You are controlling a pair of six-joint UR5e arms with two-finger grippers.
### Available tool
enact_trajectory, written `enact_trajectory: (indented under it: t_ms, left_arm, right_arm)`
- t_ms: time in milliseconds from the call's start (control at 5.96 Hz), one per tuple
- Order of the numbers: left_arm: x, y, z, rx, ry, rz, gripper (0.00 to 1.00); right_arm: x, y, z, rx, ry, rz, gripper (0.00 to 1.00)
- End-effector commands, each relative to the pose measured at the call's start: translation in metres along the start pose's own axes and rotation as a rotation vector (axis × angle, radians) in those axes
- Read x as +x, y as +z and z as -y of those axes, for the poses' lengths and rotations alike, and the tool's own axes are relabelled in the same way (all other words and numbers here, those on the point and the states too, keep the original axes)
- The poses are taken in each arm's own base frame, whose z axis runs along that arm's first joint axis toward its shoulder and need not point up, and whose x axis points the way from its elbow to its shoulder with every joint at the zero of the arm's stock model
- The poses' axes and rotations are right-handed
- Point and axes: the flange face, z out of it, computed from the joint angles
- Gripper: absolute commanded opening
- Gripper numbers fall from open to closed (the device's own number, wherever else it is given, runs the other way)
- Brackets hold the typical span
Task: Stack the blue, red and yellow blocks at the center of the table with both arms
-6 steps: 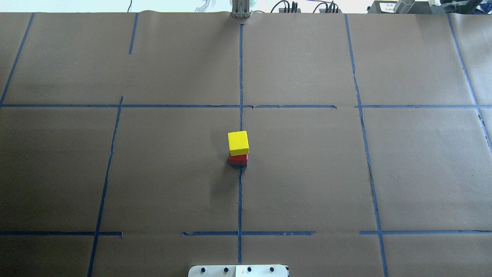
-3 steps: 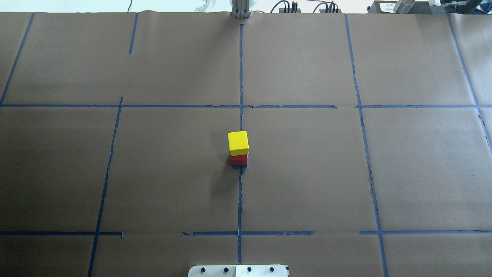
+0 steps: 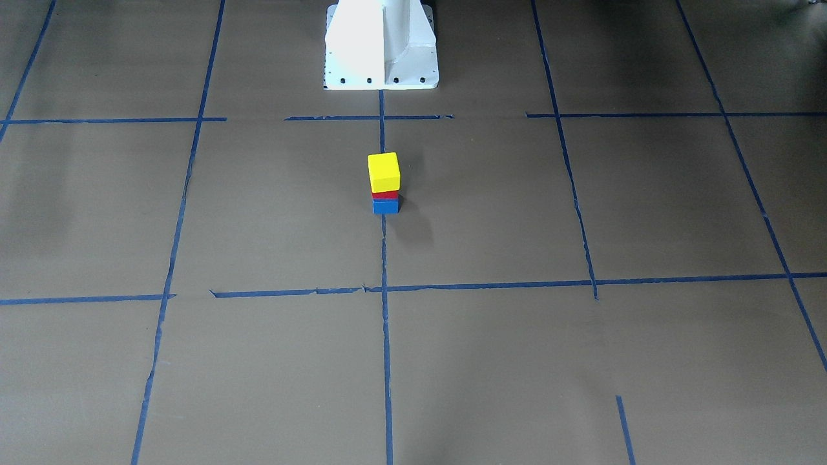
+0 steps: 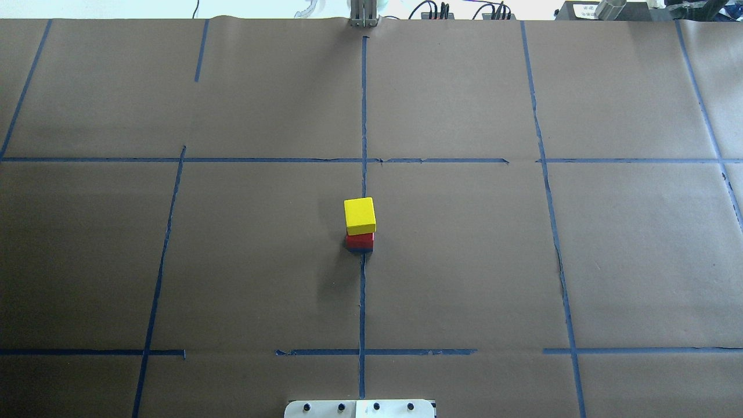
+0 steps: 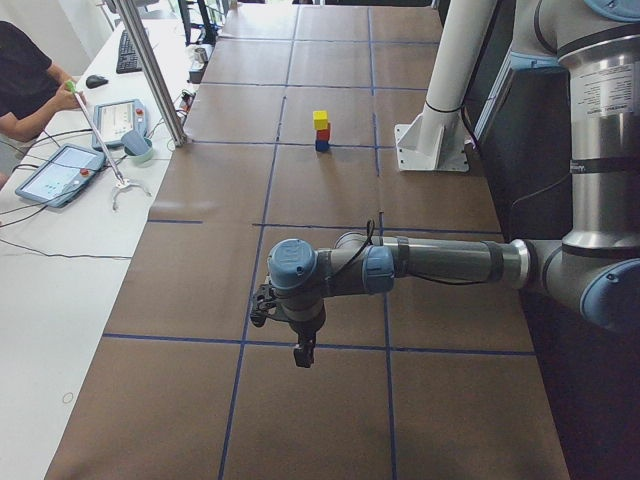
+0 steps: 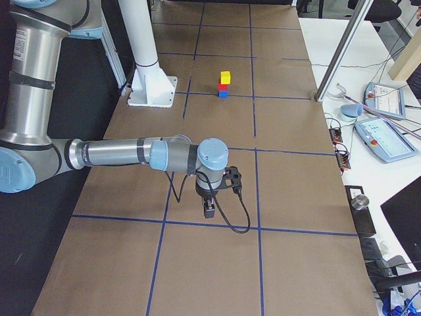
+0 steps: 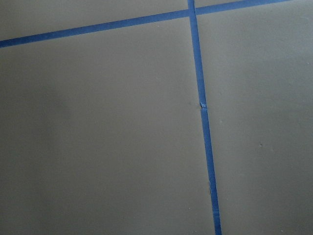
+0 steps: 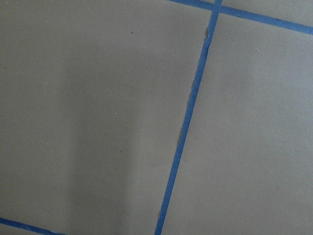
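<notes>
Exterior front-facing camera had the clearest look at it: blue block (image 3: pixel 386 206) on the bottom, red block (image 3: pixel 386 194) on that, yellow block (image 3: pixel 384 171) on top, all touching in one upright tower. It sat right on the centre tape line (image 3: pixel 384 258) of the brown-papered surface (image 3: pixel 517 213), near the robot base (image 3: pixel 381 45). That's pretty much the middle spot the task asks for, so I'd call the stacking done. The yellow one maybe sat a hair off square from the two under it, but honestly too small to tell, and nothing looked like tipping. Neither arm was anywhere near it. The left arm (image 5: pixel 440 262) reached out low over its own end of the surface, and the right arm (image 6: pixel 131 153) did the same at the opposite end, both well apart from the tower. My guess is they were parked out there so they couldn't bump it. The left jaws and right jaws pointed down at the paper, but they only showed in the side views, so I can't tell if they were spread or pressed together. Nothing seemed to be in them. Both wrist cams showed just paper and tape.
</notes>
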Motion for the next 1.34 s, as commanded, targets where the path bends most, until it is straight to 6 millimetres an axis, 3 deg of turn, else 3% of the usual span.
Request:
enact_trajectory:
  t_ms: [0, 168, 335, 671, 1174]
  left_arm:
    - [0.001, -0.001, 0.002, 0.017, 0.021, 0.004, 1.0]
    - [0.0, 0.001, 0.002, 0.013, 0.019, 0.002, 1.0]
    - [0.009, -0.007, 0.007, 0.055, 0.058, -0.002, 1.0]
    - [0.024, -0.003, 0.012, 0.086, 0.085, -0.128, 1.0]
    - [0.025, 0.01, 0.012, 0.054, 0.085, -0.123, 1.0]
  right_arm:
    - [0.015, 0.014, 0.003, -0.007, 0.013, -0.002, 1.0]
    - [0.015, 0.014, 0.005, 0.008, 0.002, -0.005, 1.0]
    - [0.012, 0.011, 0.006, 0.016, -0.004, -0.002, 1.0]
    - [0.011, 0.011, 0.006, 0.018, -0.01, 0.002, 1.0]
    - [0.005, 0.007, 0.009, 0.036, -0.014, 0.042, 1.0]
